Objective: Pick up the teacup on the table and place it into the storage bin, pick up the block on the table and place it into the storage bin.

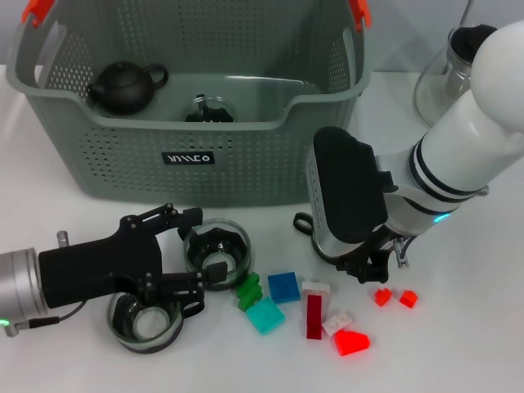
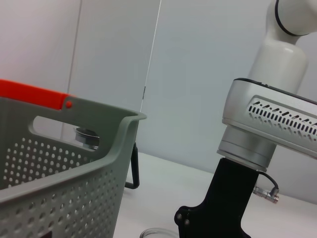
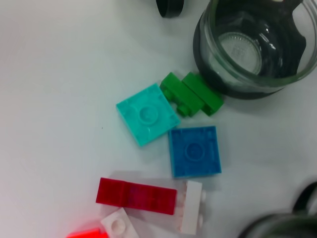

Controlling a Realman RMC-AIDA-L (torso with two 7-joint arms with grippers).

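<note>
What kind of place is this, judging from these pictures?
Probably a robot test bench in a lab: a plain white table before bare walls, with a storage bin, glass teacups and toy blocks laid out between two grippers.

I see a glass teacup (image 3: 255, 47) with a dark base on the white surface (image 3: 59, 59), a green block (image 3: 190, 93) touching its base. Beside that lie a teal square plate (image 3: 147, 113) and a blue one (image 3: 194, 150), then a dark red bar (image 3: 135, 195) with white pieces (image 3: 191, 207) against it.
</note>
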